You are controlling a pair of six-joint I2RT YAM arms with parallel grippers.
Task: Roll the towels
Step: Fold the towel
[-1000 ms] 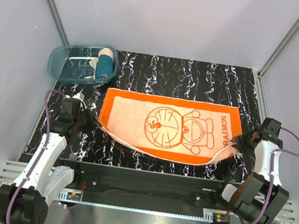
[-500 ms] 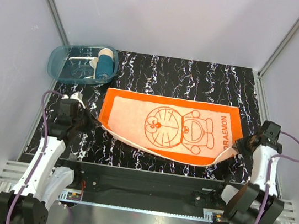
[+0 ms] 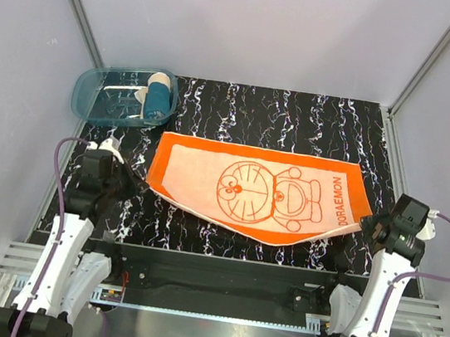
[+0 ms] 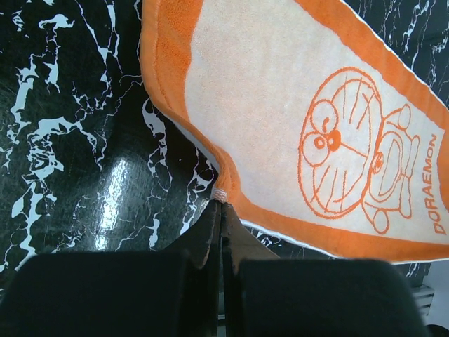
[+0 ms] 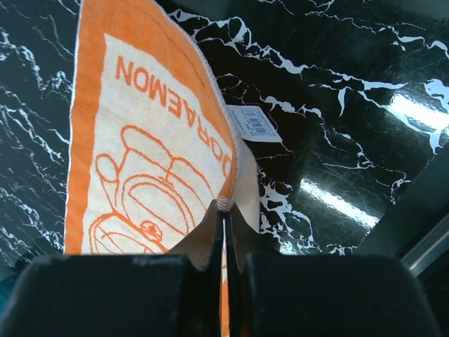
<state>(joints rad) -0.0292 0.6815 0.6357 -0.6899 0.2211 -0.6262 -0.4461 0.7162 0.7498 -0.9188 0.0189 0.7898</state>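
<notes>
Orange towel point(image 3: 259, 192) lies spread on the black marbled table point(image 3: 300, 112), its near edge lifted. Its two near corners are pinched by the left gripper point(image 4: 219, 203) and right gripper point(image 5: 223, 210) (both clamped on the hem). Pull evenly, taut and level, so the roll starts straight.

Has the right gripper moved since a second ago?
Yes. The right gripper, shut on the orange towel, shifted toward the near edge of the table, slightly rightward.

White tubular links on left arm point(image 3: 60, 239) and right arm point(image 3: 382, 284), black joint housings and bases, thin purple cables point(image 3: 54, 165) looping outward; dark tapered fingers point(image 4: 205, 239) from black wrist blocks.
</notes>
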